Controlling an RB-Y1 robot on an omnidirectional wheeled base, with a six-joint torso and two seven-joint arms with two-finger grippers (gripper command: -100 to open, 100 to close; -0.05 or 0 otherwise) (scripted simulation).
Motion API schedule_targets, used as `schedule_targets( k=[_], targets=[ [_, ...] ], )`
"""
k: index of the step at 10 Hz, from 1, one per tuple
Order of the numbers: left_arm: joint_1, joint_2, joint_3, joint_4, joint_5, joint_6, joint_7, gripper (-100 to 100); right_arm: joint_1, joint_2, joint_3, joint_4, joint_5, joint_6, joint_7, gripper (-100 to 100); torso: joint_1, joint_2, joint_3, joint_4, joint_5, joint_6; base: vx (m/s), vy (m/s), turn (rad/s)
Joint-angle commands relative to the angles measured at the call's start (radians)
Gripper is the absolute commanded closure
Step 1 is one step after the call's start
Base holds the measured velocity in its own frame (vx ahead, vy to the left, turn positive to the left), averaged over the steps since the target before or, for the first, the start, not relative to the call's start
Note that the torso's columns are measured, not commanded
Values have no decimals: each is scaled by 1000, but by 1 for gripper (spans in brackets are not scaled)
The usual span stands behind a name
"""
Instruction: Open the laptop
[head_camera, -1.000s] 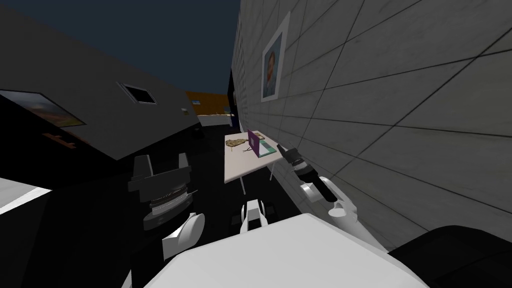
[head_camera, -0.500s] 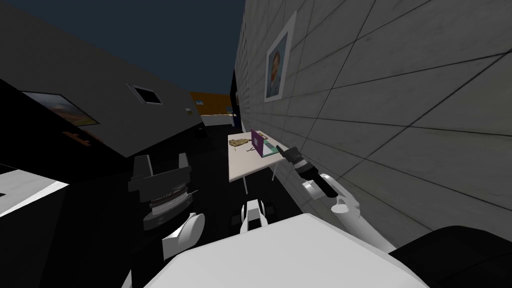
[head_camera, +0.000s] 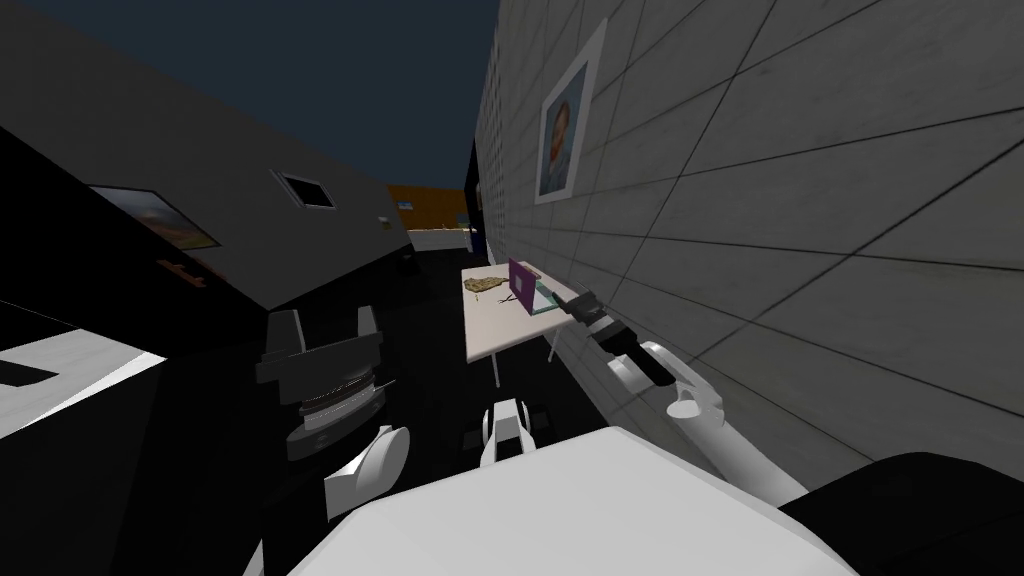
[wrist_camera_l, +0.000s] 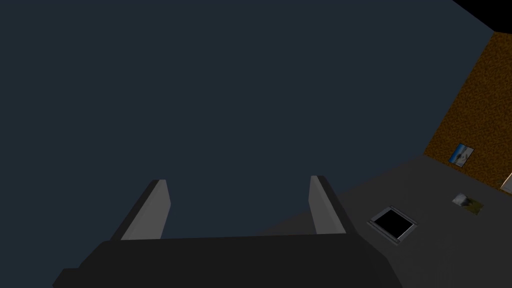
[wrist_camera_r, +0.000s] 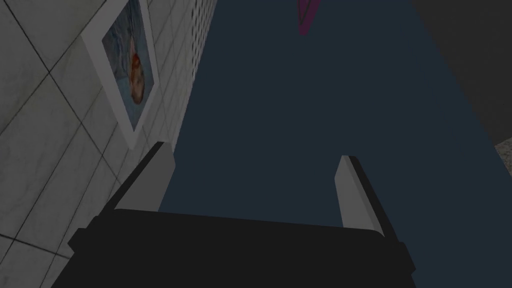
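step: reach for lid | laptop (head_camera: 521, 286): purple lid part raised, on white counter (head_camera: 495, 335) by tiled wall (head_camera: 750, 200) | right tool (head_camera: 575, 302): blades apart, empty, near counter | left tool (head_camera: 326, 320): blades apart, empty | advice: close in, catch lid's free edge, follow hinge arc

On the table (head_camera: 495, 335), the tan thing (head_camera: 483, 285) at nine o'clock of the laptop (head_camera: 521, 286) is too small to name. In the right wrist view, a purple shape (wrist_camera_r: 306, 15) at twelve o'clock beyond the right gripper (wrist_camera_r: 252, 160) is cut off by the edge
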Motion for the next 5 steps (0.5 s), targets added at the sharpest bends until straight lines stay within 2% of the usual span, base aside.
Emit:
schedule_targets(
  k=[1,2,3,4,5],
  targets=[
    [0,0,0,0,0,0,0,0,-10,-36,-4,13,-2,34,71,-100,0,-1,0,0,0,0,12,48,42],
    [0,0,0,0,0,0,0,0,-19,-70,-9,23,-4,66,103,-100,0,0,0,0,0,0,10,57,63],
    [0,0,0,0,0,0,0,0,-19,-70,-9,23,-4,66,123,-100,0,0,0,0,0,0,10,47,38],
    [0,0,0,0,0,0,0,0,-27,-103,-13,33,-7,98,157,-100,0,0,0,0,0,0,18,56,62],
    [0,0,0,0,0,0,0,0,-27,-103,-13,33,-7,98,173,-100,0,-1,0,0,0,0,13,48,35]
  ],
)
